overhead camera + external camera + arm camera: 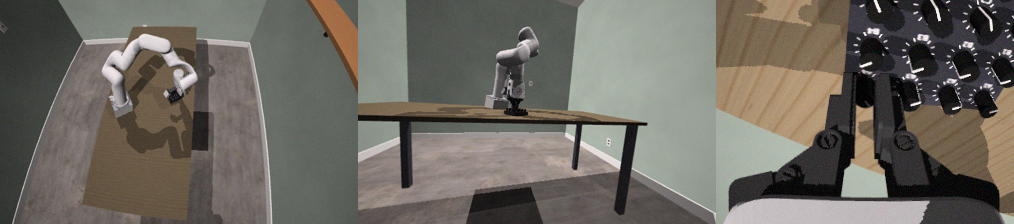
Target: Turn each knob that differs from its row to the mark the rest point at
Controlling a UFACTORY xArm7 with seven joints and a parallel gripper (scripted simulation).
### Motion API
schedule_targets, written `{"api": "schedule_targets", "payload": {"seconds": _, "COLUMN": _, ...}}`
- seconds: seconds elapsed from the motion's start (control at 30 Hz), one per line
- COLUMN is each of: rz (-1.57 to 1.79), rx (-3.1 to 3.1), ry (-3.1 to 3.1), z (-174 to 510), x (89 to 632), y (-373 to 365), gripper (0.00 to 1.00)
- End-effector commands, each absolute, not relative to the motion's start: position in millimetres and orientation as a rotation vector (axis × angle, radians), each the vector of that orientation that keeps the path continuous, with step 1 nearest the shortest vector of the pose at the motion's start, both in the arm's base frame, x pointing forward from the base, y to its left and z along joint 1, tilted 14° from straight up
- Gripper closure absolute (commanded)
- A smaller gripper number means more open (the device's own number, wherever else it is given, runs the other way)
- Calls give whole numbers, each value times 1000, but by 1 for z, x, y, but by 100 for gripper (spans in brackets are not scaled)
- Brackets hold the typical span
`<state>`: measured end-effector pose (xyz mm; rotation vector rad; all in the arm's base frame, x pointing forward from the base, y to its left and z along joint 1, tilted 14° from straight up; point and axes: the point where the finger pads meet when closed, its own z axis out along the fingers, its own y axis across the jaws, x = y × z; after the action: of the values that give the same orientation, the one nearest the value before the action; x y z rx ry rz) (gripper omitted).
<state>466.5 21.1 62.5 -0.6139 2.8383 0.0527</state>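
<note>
The black knob box (175,98) (516,114) (855,25) stands on the table under the wrist. In the wrist view my gripper (865,91) (514,108) points down, with knob A4 (865,98) filling the narrow gap between its fingertips; it looks shut on A4. A4's white line is mostly hidden, with a faint end low on the knob. Knobs A3 (912,96), A2 (949,99) and A1 (986,102) show lines at their lower right. B4 (871,50) has a short stroke at lower left. B3 (921,57), B2 (964,65) and B1 (1003,70) show bent lines at lower left.
The right finger stands close beside A3 and covers part of its ring of marks. B4 is just beyond the fingertips. Part of row C shows at the wrist view's top. The arm's base (123,109) (496,102) stands on the wooden table (142,183) (378,110).
</note>
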Motion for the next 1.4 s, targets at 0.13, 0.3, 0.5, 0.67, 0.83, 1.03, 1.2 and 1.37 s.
{"api": "schedule_targets", "payload": {"seconds": 0.13, "rz": 52, "rx": -612, "ry": 2836, "z": 64, "x": 467, "y": 21, "gripper": 92}}
{"api": "schedule_targets", "payload": {"seconds": 0.3, "rz": 52, "rx": -612, "ry": 2836, "z": 64, "x": 467, "y": 21, "gripper": 92}}
{"api": "schedule_targets", "payload": {"seconds": 0.5, "rz": 52, "rx": -612, "ry": 2836, "z": 64, "x": 467, "y": 21, "gripper": 92}}
{"api": "schedule_targets", "payload": {"seconds": 0.67, "rz": 52, "rx": -613, "ry": 2836, "z": 64, "x": 467, "y": 21, "gripper": 92}}
{"api": "schedule_targets", "payload": {"seconds": 0.83, "rz": 51, "rx": -619, "ry": 2834, "z": 64, "x": 467, "y": 21, "gripper": 92}}
{"api": "schedule_targets", "payload": {"seconds": 1.03, "rz": 47, "rx": -649, "ry": 2827, "z": 64, "x": 467, "y": 21, "gripper": 92}}
{"api": "schedule_targets", "payload": {"seconds": 1.2, "rz": 41, "rx": -702, "ry": 2814, "z": 64, "x": 467, "y": 21, "gripper": 92}}
{"api": "schedule_targets", "payload": {"seconds": 1.37, "rz": 35, "rx": -748, "ry": 2802, "z": 64, "x": 467, "y": 21, "gripper": 92}}
